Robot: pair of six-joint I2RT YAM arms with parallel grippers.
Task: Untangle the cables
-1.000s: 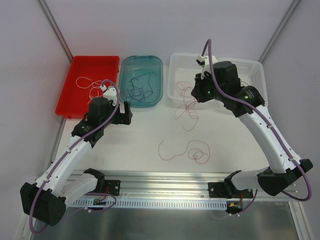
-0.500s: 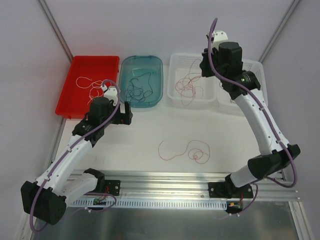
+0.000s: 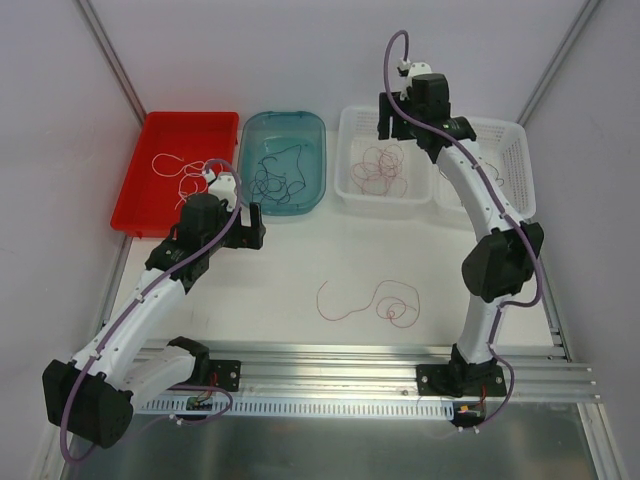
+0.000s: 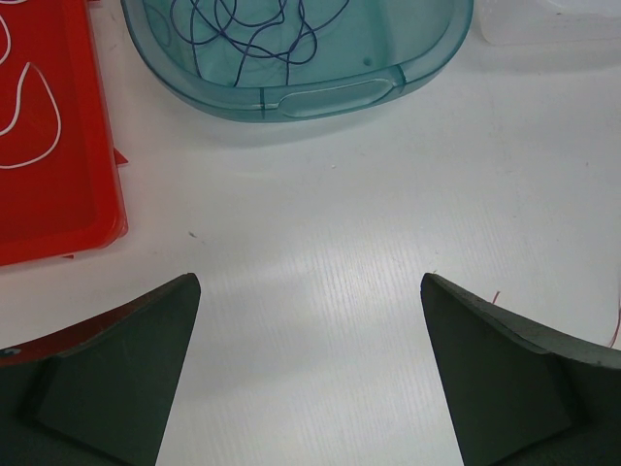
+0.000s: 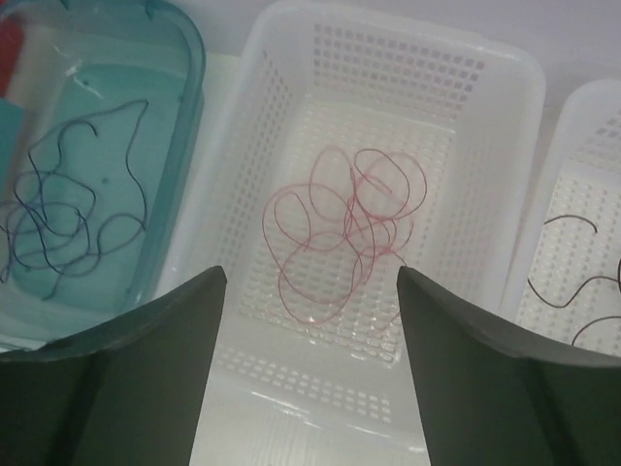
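The red cables [image 5: 340, 233] lie in overlapping loops on the basket [image 5: 388, 58] floor, directly below and between the right gripper's [image 5: 310, 277] fingers [image 5: 136, 369], which stand apart with nothing in them. The curls are springy and thread-thin, so one could snag a fingertip and ride out of the basket if the arm pulls away low. All loops look free, though strands this fine are hard to be sure of.

The right arm is stretched far forward, wrist tipped down over the basket. The left gripper [image 4: 310, 282], also wide apart and empty, hovers well above the table [image 4: 340, 194], with the tub [image 4: 330, 97] just ahead of its tips. Loose cables [image 3: 395, 302] lie behind, to its right.
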